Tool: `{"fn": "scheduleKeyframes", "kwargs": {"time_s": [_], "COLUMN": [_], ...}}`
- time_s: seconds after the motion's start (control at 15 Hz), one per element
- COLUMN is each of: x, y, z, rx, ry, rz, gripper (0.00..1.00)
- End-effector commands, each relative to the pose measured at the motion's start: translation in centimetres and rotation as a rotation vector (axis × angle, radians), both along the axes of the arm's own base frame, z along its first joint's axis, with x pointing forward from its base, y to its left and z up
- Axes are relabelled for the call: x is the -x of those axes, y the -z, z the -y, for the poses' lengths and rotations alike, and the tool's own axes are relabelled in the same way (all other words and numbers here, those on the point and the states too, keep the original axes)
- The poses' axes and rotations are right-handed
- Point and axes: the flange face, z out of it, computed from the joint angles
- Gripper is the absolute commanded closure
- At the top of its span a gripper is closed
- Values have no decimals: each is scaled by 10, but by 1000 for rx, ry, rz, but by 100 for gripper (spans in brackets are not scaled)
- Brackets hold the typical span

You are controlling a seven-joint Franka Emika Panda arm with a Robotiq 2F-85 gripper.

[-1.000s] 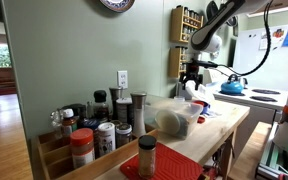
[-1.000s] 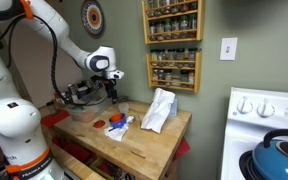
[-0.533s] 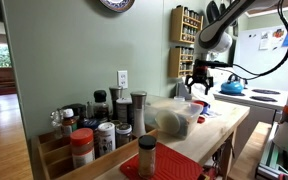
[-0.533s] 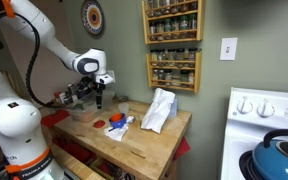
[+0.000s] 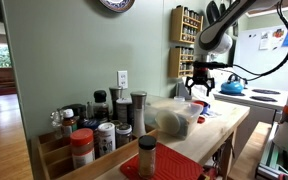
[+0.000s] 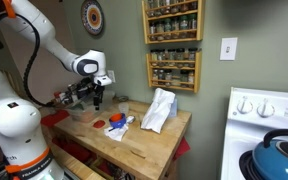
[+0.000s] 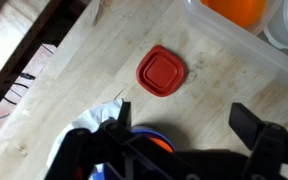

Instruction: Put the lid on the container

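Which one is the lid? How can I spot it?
Start at the wooden table top. In the wrist view the lid lies flat on the bare wood, just beyond the open pincer. It is the only red, flat square with rounded corners; the crumpled cloth near it is white.

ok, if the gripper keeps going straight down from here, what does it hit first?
Likely the red lid, lying flat on the wooden counter ahead of the open gripper. Depth is unclear, so possibly bare wood beside it.
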Motion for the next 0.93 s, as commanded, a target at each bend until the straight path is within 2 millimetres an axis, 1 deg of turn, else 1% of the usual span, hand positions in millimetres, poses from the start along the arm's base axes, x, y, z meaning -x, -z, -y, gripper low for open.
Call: {"fn": "scheduleKeyframes", "kwargs": {"time_s": [0.0, 0.2, 0.53, 0.6, 0.73, 0.87], "x": [2, 7, 18, 5, 7, 8], "y": [24, 41, 67, 74, 86, 94], "z": [-10, -15, -11, -12, -9, -8], "rx": [8, -15, -37, -41, -34, -49], "ry": [149, 146, 276, 306, 353, 406], "rz": [-42, -24, 46, 50, 50, 47], "gripper": [0, 0, 0, 0, 0, 0]}}
